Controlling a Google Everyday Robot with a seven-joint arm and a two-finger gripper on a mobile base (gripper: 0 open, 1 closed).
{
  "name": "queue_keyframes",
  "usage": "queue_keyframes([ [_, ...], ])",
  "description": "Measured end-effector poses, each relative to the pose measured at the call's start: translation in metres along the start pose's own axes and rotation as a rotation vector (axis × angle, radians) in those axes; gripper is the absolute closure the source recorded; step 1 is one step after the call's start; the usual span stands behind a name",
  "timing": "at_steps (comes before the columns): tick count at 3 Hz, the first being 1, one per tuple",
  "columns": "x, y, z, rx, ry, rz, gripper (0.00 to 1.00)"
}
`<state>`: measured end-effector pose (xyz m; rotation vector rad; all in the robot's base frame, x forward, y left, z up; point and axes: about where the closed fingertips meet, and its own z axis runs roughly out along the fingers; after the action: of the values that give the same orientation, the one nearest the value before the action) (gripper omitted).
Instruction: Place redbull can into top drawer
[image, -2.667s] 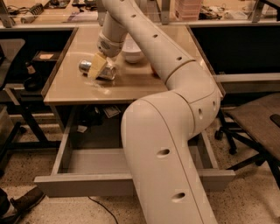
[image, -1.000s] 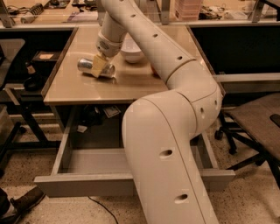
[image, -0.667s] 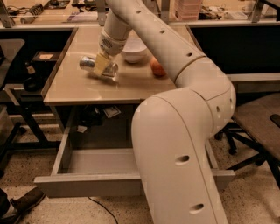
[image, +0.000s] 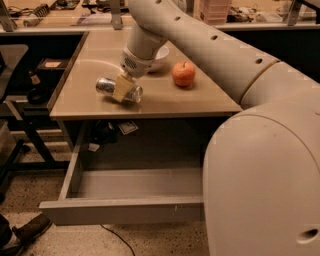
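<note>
Gripper clamped on the can, over the tabletop!

The gripper (image: 123, 90) grips the redbull can (image: 105, 85) across its middle, and the can lies sideways at the front left of the tan tabletop (image: 200, 98); whether it touches the surface, I can't tell. The red apple (image: 183, 73) sits to the right, well apart, with the white bowl (image: 162, 52) behind the arm. Below, the top drawer (image: 120, 211) stands pulled open.

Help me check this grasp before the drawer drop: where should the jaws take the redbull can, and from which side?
Mid-body, from above: the redbull can lies on its side on the table, so its narrow round body fits between the jaws. The gripper sits there now, shut across the can's middle.
</note>
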<state>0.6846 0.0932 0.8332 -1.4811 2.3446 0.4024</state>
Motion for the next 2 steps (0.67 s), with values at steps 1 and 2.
queue_keyframes([
  [1,0.009,0.019,-0.018,0.001,0.022,0.008,1.00],
  [2,0.028,0.047,-0.047,0.027,0.030,0.061,1.00],
])
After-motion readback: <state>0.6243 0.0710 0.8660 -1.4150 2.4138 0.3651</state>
